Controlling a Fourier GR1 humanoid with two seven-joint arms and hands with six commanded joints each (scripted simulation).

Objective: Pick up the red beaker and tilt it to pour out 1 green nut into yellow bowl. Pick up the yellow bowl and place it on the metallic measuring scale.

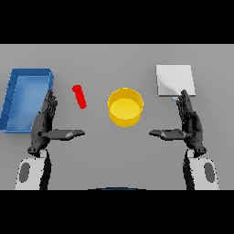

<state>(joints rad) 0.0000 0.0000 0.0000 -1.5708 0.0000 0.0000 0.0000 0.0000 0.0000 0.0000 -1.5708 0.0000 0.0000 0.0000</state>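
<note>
A slim red beaker (79,96) stands slightly tilted on the grey table, left of centre. A yellow bowl (125,107) sits in the middle, and no nut is visible inside it. The metallic measuring scale (175,80) is a pale square plate at the back right. My left hand (44,124) is open, fingers straight and thumb pointing inward, a little below and to the left of the beaker. My right hand (190,123) is open in the same mirrored pose, just below the scale and right of the bowl. Neither hand touches anything.
A blue tray (26,97) with raised walls lies at the far left, right beside my left hand.
</note>
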